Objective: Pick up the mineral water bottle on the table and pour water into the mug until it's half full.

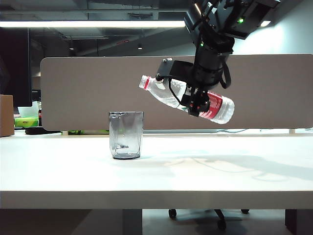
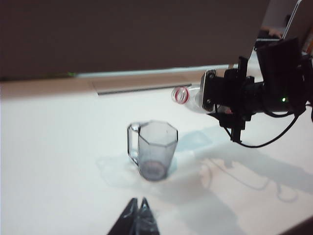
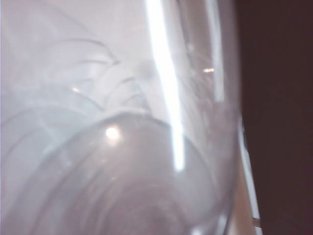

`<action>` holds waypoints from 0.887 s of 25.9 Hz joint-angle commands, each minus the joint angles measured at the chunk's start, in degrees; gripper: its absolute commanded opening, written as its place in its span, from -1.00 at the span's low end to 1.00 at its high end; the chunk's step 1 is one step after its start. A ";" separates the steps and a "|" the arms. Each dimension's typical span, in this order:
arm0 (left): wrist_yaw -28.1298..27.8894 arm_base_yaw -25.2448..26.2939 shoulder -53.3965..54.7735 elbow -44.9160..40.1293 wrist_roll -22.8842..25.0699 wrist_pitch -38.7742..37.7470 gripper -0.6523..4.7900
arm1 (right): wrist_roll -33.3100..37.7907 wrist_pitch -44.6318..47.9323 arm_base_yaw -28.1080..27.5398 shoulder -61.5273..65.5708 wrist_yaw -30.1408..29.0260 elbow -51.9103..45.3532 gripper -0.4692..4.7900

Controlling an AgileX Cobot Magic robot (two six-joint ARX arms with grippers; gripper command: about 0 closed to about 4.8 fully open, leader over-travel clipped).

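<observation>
Mineral water bottle (image 1: 168,94) is hanging in the air over the bench (image 1: 205,171), and I am holding it with my right gripper (image 1: 195,100), jaws closed around its middle. It is lying almost flat, with the red neck ring pointing toward the mug (image 1: 126,134) and tipped up a little. The mug is standing upright on the bench, below the bottle's mouth and a bit off to the side. I am not seeing any water falling. My right wrist camera is showing mostly clear plastic, very close. My left gripper (image 2: 138,211) is waiting high above the bench, its dark tips looking pressed together, holding nothing.
</observation>
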 commanded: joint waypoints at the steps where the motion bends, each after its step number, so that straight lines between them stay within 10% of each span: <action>1: -0.26 -0.02 0.02 0.24 0.07 4.37 -0.78 | -2.99 2.49 0.72 0.00 1.55 2.23 0.22; 23: -1.53 -0.02 0.00 0.22 0.26 0.11 -0.78 | -12.26 2.49 3.54 3.78 11.30 3.32 0.22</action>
